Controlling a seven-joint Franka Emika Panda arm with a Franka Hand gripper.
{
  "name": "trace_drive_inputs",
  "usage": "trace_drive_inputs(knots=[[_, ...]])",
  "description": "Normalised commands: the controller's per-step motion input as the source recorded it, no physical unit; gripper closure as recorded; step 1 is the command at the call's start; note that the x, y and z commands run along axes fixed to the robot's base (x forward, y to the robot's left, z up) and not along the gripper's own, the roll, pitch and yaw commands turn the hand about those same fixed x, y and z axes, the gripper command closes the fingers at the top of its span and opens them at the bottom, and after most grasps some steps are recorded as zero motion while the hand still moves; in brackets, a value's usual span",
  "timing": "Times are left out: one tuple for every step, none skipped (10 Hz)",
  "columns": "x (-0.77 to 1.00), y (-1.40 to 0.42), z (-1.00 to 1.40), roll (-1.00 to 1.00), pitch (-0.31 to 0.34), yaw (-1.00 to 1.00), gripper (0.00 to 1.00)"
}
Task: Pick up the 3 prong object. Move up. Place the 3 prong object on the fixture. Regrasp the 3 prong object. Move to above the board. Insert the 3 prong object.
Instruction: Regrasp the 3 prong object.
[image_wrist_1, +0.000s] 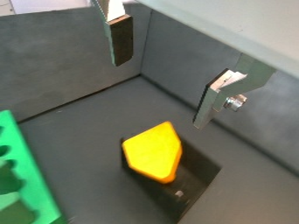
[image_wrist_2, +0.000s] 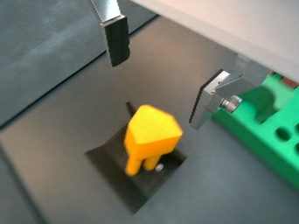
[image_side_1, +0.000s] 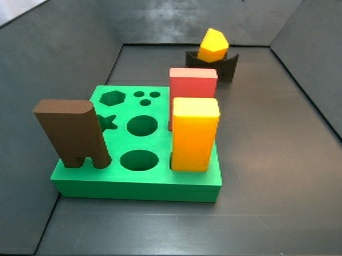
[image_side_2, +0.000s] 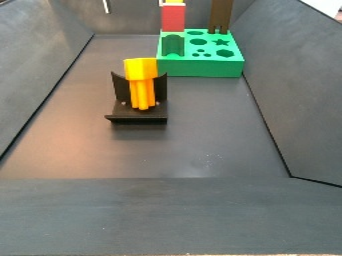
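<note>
The 3 prong object is a small orange-yellow block that rests on the dark fixture. Both also show in a wrist view, the object on the fixture with short prongs pointing down, and in both side views. My gripper is open and empty above the object, not touching it, with one silver finger on each side. The green board lies apart from the fixture.
On the board stand a tall orange-yellow block, a red block and a brown two-legged block. Grey walls enclose the dark floor. The board's edge shows in both wrist views.
</note>
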Motion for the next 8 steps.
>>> trace_drive_inputs(knots=[[0.00,-0.02,0.01,1.00,0.016,0.02,0.00],[0.02,-0.02,-0.01,1.00,0.025,0.02,0.00],[0.03,-0.03,-0.01,1.00,0.033,0.03,0.00],[0.04,-0.03,-0.01,1.00,0.041,0.03,0.00],[0.06,-0.03,-0.01,1.00,0.061,0.04,0.00],[0.07,-0.03,-0.01,1.00,0.081,0.04,0.00],[0.09,-0.04,-0.01,1.00,0.117,0.06,0.00],[0.10,-0.04,-0.02,1.00,0.151,0.08,0.00]])
